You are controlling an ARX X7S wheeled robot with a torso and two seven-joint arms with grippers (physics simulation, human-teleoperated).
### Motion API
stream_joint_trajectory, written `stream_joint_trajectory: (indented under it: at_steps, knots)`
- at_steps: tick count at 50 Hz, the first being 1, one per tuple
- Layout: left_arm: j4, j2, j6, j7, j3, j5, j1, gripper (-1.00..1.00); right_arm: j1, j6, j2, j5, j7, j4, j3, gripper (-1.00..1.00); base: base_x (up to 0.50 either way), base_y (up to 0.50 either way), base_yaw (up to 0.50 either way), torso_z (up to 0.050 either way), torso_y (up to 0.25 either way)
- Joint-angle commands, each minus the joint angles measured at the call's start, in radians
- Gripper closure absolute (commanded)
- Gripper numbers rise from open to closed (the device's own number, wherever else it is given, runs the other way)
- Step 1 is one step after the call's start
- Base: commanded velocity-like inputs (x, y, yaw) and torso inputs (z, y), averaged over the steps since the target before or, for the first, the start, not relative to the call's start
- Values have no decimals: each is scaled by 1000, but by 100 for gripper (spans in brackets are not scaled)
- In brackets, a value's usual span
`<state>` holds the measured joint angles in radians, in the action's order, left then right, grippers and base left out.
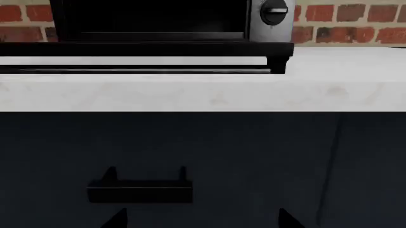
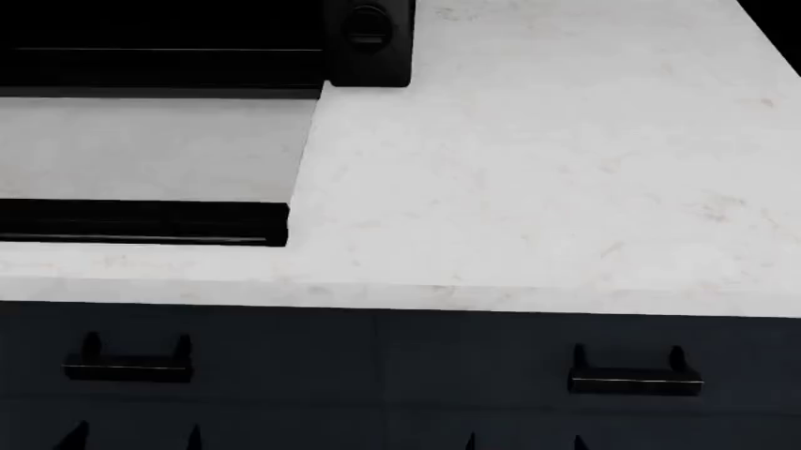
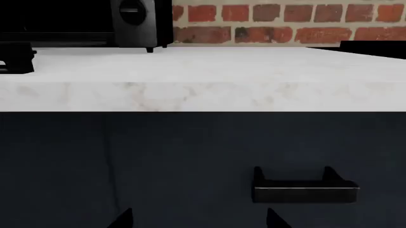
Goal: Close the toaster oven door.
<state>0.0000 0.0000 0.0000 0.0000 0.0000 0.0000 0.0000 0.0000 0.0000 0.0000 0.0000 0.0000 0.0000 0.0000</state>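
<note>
The toaster oven (image 2: pixel 188 42) sits at the upper left of the head view, on the white counter (image 2: pixel 538 187). The toaster oven door (image 2: pixel 144 155) is folded all the way down and lies flat, filling the left side of that view. Its long black bar handle (image 2: pixel 138 222) is at the front edge, close to the lip of the counter. In the left wrist view the door shows as a thin flat strip across the upper part, with the round knob (image 1: pixel 274 12) above it at the upper right.

Both arms hang low, in front of the dark drawers. Only 2 dark tips of the left gripper (image 1: pixel 201 219) show at the bottom of its view, spread apart, so it looks released. The right gripper (image 3: pixel 199 219) looks the same: loose and holding nothing.

What could go wrong? The grippers are below the counter top, so an arm going straight up could bump the counter lip or catch a drawer handle (image 1: pixel 140 190). A push on the top of the flat door would press it down instead of lifting it. A lift at only 1 end of the bar could slip off, and the door would drop back open.
</note>
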Motion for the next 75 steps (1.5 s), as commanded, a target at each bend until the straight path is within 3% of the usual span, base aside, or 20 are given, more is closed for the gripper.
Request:
stream_joint_trajectory:
  at_steps: [1, 11, 60, 75]
  knots:
    - [0, -10, 0, -11, 11, 0, 0, -100, 0, 0, 9, 9, 13, 0, -13, -100, 0, 0, 0, 0, 0]
    - [11, -42, -10, -39, 57, -38, 6, -100, -3, 21, 43, -10, 94, -26, -54, -100, 0, 17, 0, 0, 0]
    - [80, -115, -61, -113, 118, -109, 10, -100, -22, 67, 110, 21, 201, -127, -122, -100, 0, 500, 0, 0, 0]
    - [111, -131, -74, -133, 135, -112, 8, -100, -24, 136, 130, 15, 228, -229, -138, -100, 0, 111, 0, 0, 0]
